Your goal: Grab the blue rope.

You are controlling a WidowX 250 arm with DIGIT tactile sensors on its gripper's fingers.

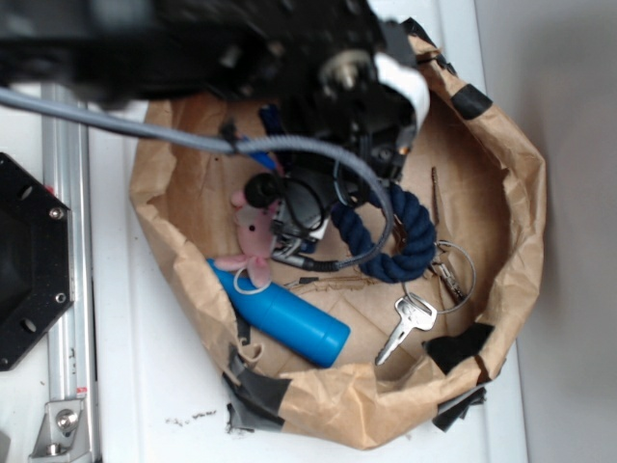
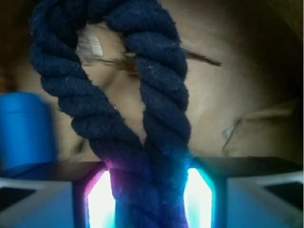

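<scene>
Blue rope (image 2: pixel 156 123) pinched between gripper (image 2: pixel 149 199) pads, rope seen in both views.

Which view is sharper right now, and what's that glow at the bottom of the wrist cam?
Wrist view: blue rope fairly sharp, background blurred; the cyan-magenta glow comes from lit pads flanking the rope. Exterior view: arm blurred up top, bag contents clearer.

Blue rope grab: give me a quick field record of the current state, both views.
target: blue rope, dark navy, twisted, bent in a loop
end effector: two rope strands between its fingers, which look closed on them
container: brown paper bag, rim rolled down and taped, rope inside it
neighbours: bright blue bottle, pink plush toy, keys on a ring
cable: grey braided cable crossing above the bag
</scene>
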